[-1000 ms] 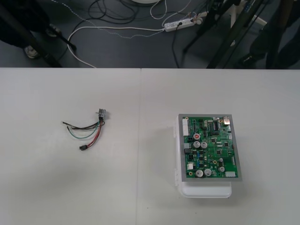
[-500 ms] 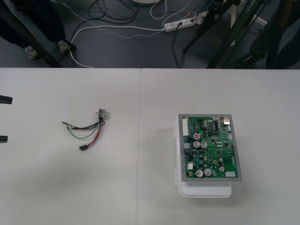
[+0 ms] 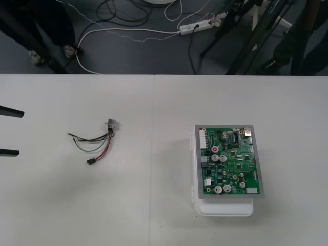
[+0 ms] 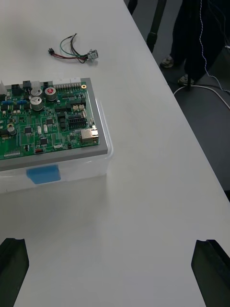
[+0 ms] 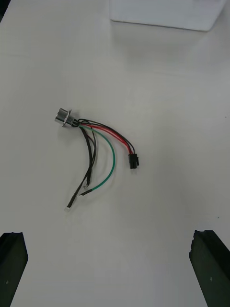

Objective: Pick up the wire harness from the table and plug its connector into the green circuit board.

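Note:
The wire harness (image 3: 95,142) lies loose on the table's left half, its round metal socket (image 3: 111,124) at the far end and its small black plug (image 3: 90,161) at the near end. My left gripper (image 3: 10,132) stands open at the table's left edge, well short of the harness. In the left wrist view the harness (image 5: 96,153) lies ahead of the open left gripper (image 5: 111,268), socket (image 5: 63,116) to one side, plug (image 5: 133,161) to the other. The green circuit board (image 3: 230,161) sits on its white base (image 3: 225,208) at the right. My right gripper (image 4: 112,273) is open, short of the board (image 4: 43,124).
A seam (image 3: 153,154) runs down the middle of the table between harness and board. The table's far edge (image 3: 164,75) borders dark floor with cables and a power strip (image 3: 197,25). Bare table lies around the harness.
My left gripper's fingers have come in from the left edge toward the harness. The harness and the board have not moved.

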### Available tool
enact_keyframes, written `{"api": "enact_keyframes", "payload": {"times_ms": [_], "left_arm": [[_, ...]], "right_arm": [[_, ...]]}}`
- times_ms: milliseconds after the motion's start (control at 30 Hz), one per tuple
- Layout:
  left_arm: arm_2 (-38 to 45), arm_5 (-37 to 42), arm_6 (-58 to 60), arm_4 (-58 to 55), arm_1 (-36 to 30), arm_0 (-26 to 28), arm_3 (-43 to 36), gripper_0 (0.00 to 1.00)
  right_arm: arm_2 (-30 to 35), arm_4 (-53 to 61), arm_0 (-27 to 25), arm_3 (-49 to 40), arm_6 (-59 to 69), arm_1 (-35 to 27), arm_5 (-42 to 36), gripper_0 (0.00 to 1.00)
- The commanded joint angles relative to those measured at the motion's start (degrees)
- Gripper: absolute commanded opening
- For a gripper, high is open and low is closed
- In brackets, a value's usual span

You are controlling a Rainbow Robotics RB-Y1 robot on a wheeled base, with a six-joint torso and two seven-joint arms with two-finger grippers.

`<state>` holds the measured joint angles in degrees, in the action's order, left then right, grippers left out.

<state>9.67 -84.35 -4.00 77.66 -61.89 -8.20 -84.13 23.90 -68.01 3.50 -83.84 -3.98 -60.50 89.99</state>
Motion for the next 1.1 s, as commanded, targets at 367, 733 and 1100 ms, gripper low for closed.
{"api": "enact_keyframes", "payload": {"times_ms": [367,733,1100], "left_arm": [[-5.0,5.6,-4.5,9.5,0.3,-6.8,-13.7,1.00],[-10.6,13.2,-20.1,19.3,0.3,-8.8,-23.3,1.00],[-14.9,20.0,-39.9,26.2,0.3,-9.6,-29.1,1.00]], "right_arm": [[-0.4,3.1,-0.8,0.4,-0.8,2.1,0.0,1.00],[-0.4,4.6,-0.8,0.4,-1.6,5.3,0.0,1.00],[-0.9,7.1,-0.8,-3.5,-0.7,8.5,-0.3,1.00]]}}
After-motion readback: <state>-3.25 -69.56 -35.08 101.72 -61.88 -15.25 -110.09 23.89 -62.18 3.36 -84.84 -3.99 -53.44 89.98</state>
